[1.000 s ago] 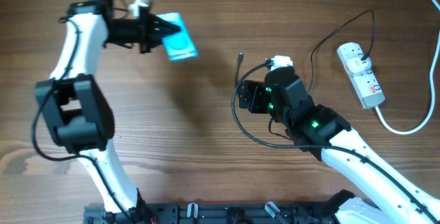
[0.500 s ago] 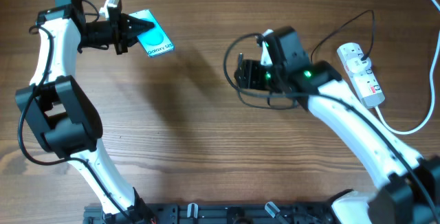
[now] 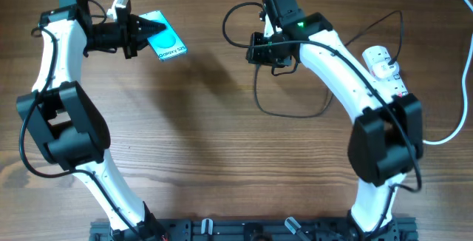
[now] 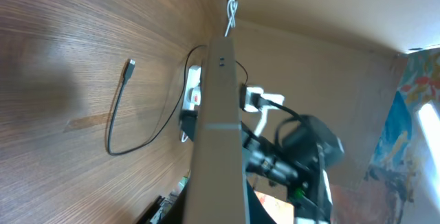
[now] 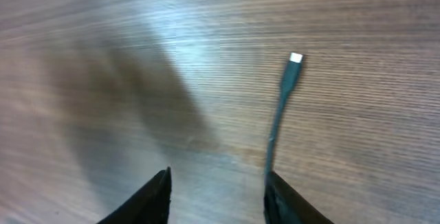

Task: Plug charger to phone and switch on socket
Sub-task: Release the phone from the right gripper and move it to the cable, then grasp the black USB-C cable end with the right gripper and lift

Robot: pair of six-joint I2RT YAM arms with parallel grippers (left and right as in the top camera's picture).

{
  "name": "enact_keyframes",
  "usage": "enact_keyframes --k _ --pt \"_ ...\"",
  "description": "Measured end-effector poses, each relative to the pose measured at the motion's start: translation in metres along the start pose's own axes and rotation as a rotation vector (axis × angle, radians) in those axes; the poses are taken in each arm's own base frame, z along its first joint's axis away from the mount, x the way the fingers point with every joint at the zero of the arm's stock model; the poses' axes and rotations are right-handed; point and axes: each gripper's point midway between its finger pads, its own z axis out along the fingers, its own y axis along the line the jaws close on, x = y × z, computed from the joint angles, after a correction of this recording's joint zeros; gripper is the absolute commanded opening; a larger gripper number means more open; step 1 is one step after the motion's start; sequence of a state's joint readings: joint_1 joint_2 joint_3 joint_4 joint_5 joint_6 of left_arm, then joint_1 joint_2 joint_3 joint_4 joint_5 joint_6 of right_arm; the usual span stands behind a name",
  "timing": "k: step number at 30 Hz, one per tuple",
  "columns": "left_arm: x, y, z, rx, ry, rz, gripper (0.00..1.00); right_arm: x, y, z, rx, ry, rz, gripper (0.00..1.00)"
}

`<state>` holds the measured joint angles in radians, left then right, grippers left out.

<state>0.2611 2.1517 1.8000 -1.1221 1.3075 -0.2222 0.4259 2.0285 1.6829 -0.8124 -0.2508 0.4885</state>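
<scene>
From above we see the left gripper [image 3: 142, 35] clenched on one end of the phone [image 3: 167, 45], holding it in the air near the far left corner of the worktop [image 3: 192, 160], with the arm stretched out long. The right gripper [image 3: 259, 49] hangs near the far edge, and its arm makes a high arch over the socket [image 3: 381, 62], which lies by the right edge. The charger [image 3: 290, 114] lies in a loose loop under that arm. In the left wrist view the phone stands edge-on in the grip, and the connector [image 4: 130, 64] lies free on the wood, well apart from it. In the right wrist view the jaws stand apart with nothing between them, and the cable runs back just beside one finger [image 5: 282, 198], not through the middle of the gap. We judge that closing like this may only graze the cable or catch it far behind the tip, so the tip could droop and miss the port. Pushing against a phone held at one end may also turn it.
</scene>
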Motion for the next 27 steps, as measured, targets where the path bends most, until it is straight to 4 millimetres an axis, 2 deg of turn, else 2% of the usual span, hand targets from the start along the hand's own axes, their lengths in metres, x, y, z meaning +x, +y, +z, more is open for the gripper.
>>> enact_keyframes --k 3,6,18,27 --pt "0.0 0.0 0.0 0.0 0.0 0.0 0.04 0.002 -0.011 0.031 0.014 0.034 0.019 0.33" --pt "0.0 0.0 0.0 0.0 0.0 -0.001 0.04 0.004 -0.017 0.051 0.024 0.05 0.039 0.29" --pt "0.001 0.0 0.0 -0.001 0.002 -0.008 0.04 0.005 -0.041 0.076 0.113 0.051 0.069 0.23" --pt "0.001 0.0 0.0 -0.001 0.002 -0.008 0.04 0.008 -0.046 0.089 0.123 0.063 0.072 0.23"
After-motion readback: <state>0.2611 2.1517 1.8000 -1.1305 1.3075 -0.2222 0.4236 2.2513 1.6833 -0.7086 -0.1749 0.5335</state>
